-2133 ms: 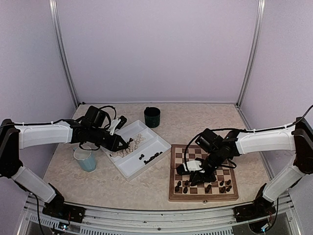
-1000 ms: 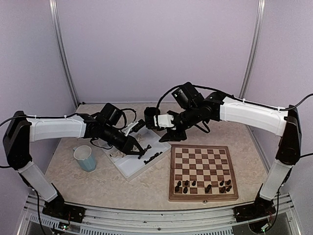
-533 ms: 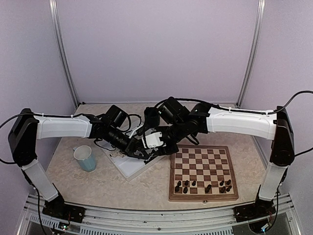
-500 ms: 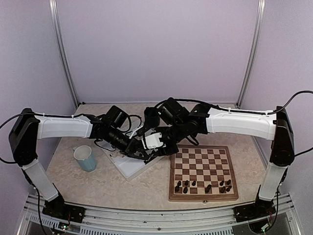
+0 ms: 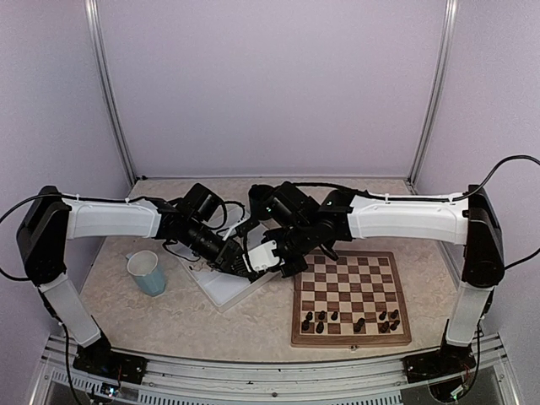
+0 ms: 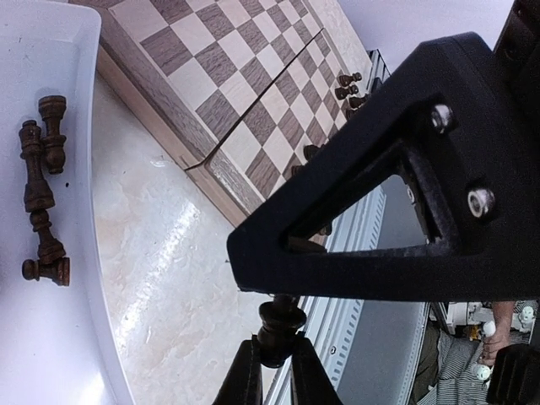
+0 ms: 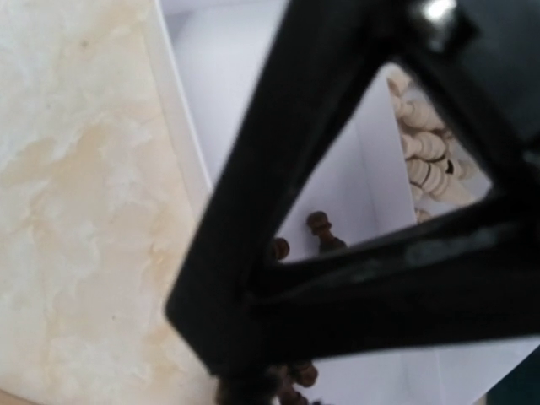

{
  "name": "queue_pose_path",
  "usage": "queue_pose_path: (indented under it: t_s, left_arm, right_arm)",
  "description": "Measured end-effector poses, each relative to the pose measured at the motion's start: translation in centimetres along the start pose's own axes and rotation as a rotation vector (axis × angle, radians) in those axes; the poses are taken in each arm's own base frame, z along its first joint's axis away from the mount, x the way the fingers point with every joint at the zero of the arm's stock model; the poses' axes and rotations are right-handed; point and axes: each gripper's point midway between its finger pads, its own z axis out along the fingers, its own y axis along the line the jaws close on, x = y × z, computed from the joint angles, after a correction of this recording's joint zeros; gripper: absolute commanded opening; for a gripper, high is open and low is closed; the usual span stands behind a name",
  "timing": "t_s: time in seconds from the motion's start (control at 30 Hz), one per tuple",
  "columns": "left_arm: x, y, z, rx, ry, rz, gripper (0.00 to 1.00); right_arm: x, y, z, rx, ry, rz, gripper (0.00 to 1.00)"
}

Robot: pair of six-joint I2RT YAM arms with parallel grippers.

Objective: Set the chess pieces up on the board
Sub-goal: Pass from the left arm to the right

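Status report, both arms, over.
Left gripper shut on a dark piece beside the white tray. Right gripper crowding it, jaws unreadable. Board holds dark pieces on its near rows only.

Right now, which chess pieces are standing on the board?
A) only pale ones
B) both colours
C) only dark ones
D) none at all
C: the top view shows only dark pieces standing on the board, grouped near the edge closest to the arms' bases, with no pale ones among them.

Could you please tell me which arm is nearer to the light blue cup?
Left. The left arm passes just behind the light blue cup; the right arm reaches in from beyond the white tray.
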Motion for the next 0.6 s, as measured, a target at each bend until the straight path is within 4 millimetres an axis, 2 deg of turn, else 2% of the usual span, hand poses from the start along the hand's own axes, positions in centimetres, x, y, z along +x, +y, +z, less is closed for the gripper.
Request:
queue_pose_path:
  t_s: [0.1,0.23,0.3,0.4,0.5,0.6]
  left_arm:
    - [0.0,0.1,0.0,-0.006,0.000,-0.010,0.26]
    - [-0.5,0.7,-0.5,-0.045,-0.020,-0.031,0.31]
    - [-1.2,1.3,-1.3,-0.084,-0.052,-0.047,0.34]
    - [-2.6,1.3,-3.9,-0.153,-0.154,-0.044,0.35]
    - [-4.3,-1.2,-6.8,-0.210,-0.289,0.033,0.37]
    - [-6.2,-5.9,-8.8,-0.252,-0.461,0.193,0.39]
  right_arm:
    - [0.2,0.0,0.3,0.015,0.011,0.003,0.04]
    - [1.0,0.4,1.0,0.011,0.015,0.040,0.03]
    - [1.3,0.9,1.0,-0.006,0.005,0.071,0.03]
    - [2.1,1.3,0.1,-0.029,-0.040,0.152,0.03]
    - [3.1,0.1,-3.0,-0.011,-0.133,0.269,0.03]
    - [3.5,-1.6,-7.0,0.025,-0.284,0.390,0.04]
